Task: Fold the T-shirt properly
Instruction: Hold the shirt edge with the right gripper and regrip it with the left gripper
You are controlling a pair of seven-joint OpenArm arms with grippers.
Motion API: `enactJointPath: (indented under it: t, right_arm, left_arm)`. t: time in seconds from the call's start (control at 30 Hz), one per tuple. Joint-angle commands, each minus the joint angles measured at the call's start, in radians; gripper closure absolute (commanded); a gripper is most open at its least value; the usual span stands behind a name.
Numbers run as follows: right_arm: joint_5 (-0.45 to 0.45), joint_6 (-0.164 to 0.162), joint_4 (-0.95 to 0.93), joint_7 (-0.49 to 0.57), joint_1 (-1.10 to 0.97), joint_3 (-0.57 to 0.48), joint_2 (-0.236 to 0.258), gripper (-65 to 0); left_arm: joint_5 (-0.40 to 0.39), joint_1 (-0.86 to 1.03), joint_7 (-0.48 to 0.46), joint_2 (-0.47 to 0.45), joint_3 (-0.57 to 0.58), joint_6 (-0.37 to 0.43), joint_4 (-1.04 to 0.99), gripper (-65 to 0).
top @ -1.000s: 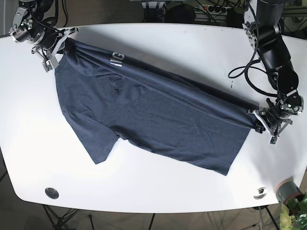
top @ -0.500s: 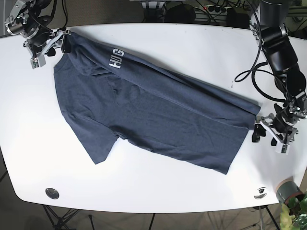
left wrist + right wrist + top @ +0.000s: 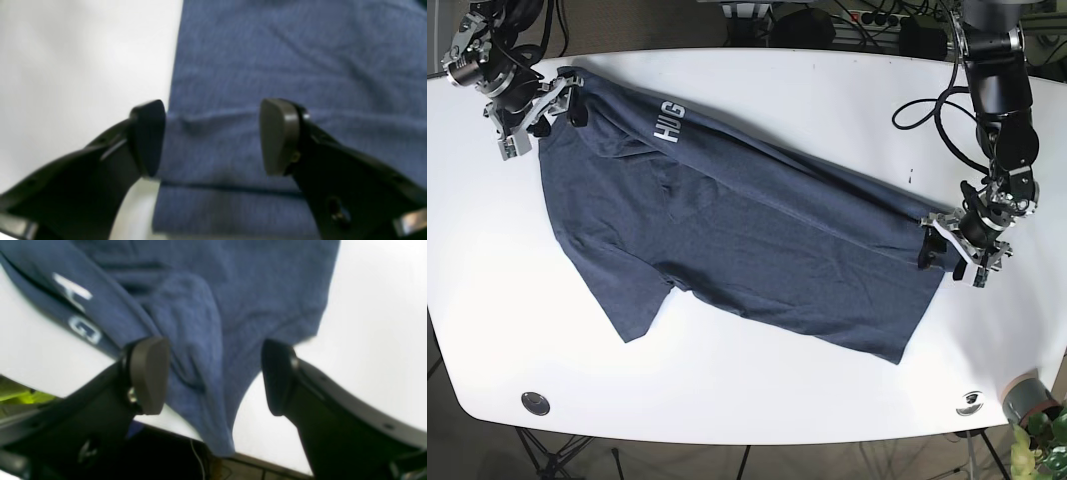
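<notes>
Back over the shirt [image 3: 747, 250] after letting go and drawing off half a second ago, both partly open, left gripper [image 3: 213, 136] at the hem corner by the counter's [image 3: 827, 110] right edge, right gripper [image 3: 213, 376] at the far-left shoulder, likely regrasping.

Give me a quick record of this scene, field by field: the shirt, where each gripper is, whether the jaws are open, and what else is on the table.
garment: dark blue T-shirt, spread diagonally, white HUG lettering showing
surface: white table
left gripper: at the shirt's right edge, jaws open, fabric between them
right gripper: at the shirt's upper left corner, jaws open over the cloth
fold status: not neatly folded
other items: grey plant pot near the table's front right corner
</notes>
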Motion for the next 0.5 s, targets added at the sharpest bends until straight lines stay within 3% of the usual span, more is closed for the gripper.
enactJointPath:
  t: [0.0, 0.1, 0.47]
  right_arm:
    - [0.008, 0.001, 0.018, 0.01, -0.005, 0.005, 0.015, -41.1]
    - [0.008, 0.001, 0.017, 0.01, -0.008, 0.004, 0.014, -40.9]
    - [0.006, 0.001, 0.015, 0.01, -0.071, 0.004, 0.009, -40.7]
  left_arm:
    - [-0.011, -0.018, -0.045, -0.024, -0.001, 0.053, 0.01, -39.2]
    - [-0.011, -0.024, -0.052, -0.029, 0.0, 0.093, -0.031, -39.2]
    - [-0.011, -0.02, -0.091, -0.047, 0.002, 0.091, -0.165, -38.6]
